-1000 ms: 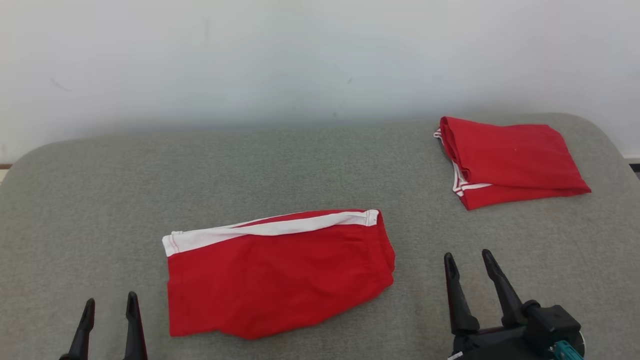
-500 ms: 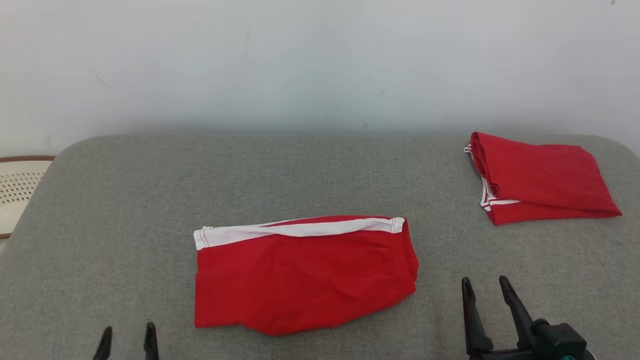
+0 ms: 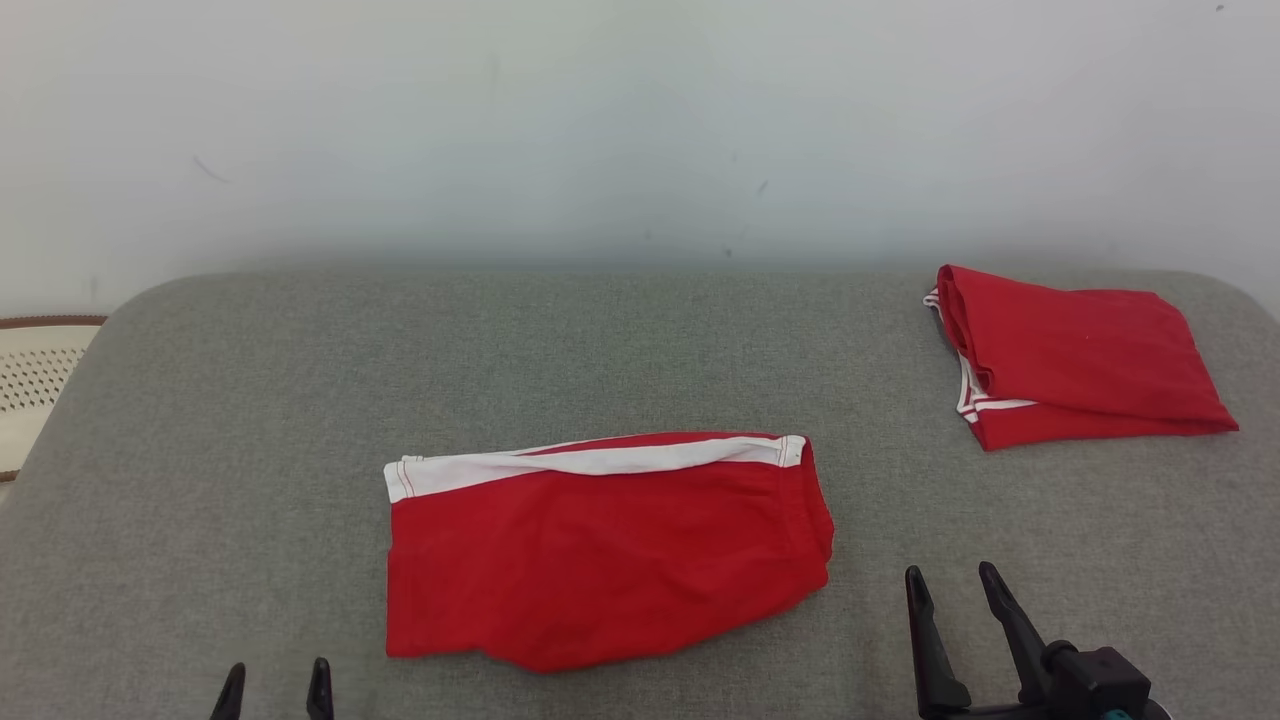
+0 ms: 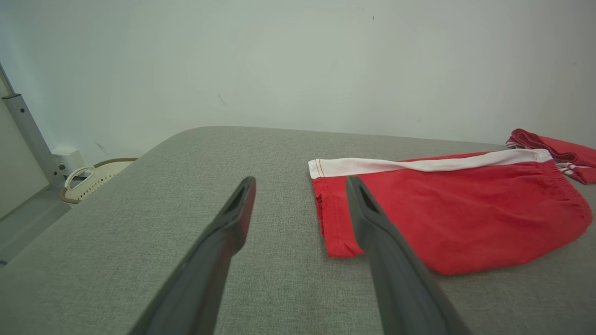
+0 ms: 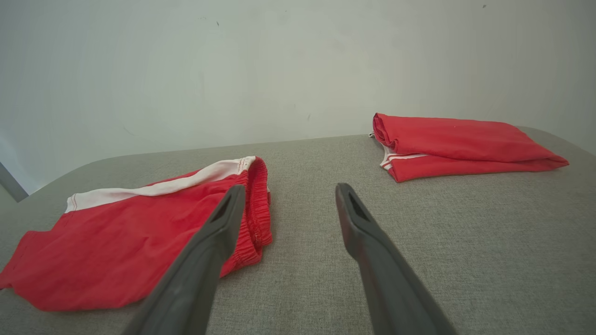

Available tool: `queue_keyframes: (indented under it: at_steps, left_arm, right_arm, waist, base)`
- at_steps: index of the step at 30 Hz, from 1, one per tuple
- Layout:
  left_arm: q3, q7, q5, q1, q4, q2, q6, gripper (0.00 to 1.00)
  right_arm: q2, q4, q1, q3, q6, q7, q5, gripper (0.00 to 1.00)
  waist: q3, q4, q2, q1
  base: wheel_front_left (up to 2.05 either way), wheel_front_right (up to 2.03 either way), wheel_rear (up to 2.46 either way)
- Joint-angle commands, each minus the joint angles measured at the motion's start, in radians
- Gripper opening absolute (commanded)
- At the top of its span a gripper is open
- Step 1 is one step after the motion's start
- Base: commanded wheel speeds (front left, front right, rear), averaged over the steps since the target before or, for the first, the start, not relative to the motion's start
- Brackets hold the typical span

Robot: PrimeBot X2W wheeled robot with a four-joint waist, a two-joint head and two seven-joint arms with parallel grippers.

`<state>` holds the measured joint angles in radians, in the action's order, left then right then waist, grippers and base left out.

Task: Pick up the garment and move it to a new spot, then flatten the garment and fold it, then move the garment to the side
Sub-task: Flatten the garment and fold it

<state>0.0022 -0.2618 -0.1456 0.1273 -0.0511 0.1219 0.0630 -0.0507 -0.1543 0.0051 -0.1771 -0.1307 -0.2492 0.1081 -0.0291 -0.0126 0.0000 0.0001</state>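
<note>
A cream perforated basket (image 3: pixel 30 385) with a brown rim sits past the edge of the grey padded table (image 3: pixel 640 340), far out on the outer side of the left gripper (image 3: pixel 278 668). Its inside cannot be made out.

The left gripper's two dark fingers stand spread wide with nothing between them. The right gripper (image 3: pixel 950 572) is spread just as wide and grips nothing.

The red shorts (image 3: pixel 600 550) are folded flat, with a white stripe along their far edge. They lie on the table between the two grippers, a little ahead of both sets of fingertips and touching neither. In the left wrist view the hemmed leg end lies near that gripper's inner finger. In the right wrist view the gathered waistband end lies just beside that gripper's inner finger.

A second folded red garment (image 3: pixel 1075 355) with white trim lies well ahead of the right gripper, toward its outer side and well apart from the shorts.
</note>
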Motion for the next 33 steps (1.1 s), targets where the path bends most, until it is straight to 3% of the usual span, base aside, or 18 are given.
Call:
queue_keyframes:
  at_steps: [1,6,27,33]
  left_arm:
    - [-0.003,-0.004,0.006,0.018,0.002,0.002,-0.009,1.0]
    - [-0.008,-0.004,0.009,0.014,0.005,0.002,-0.025,1.0]
    - [0.007,-0.004,0.029,0.012,0.008,-0.006,-0.025,1.0]
    - [0.008,-0.004,0.015,0.001,0.019,-0.016,-0.029,1.0]
  right_arm:
    - [0.0,-0.003,-0.009,0.0,0.0,0.0,0.005,1.0]
    - [0.0,-0.003,-0.01,0.001,0.0,0.004,0.007,1.0]
    - [0.0,-0.007,-0.002,0.004,0.0,0.008,0.013,1.0]
    - [0.0,-0.016,-0.063,-0.033,0.0,0.018,-0.006,1.0]
  waist:
    - [0.001,-0.001,0.0,-0.0001]
    - [0.004,-0.003,0.0,-0.0001]
    - [0.001,-0.004,0.0,-0.0001]
    - [0.004,0.014,0.0,-0.0001]
  base:
    - [0.0,0.0,0.0]
    - [0.0,0.0,0.0]
    - [0.0,0.0,0.0]
    - [0.0,0.0,0.0]
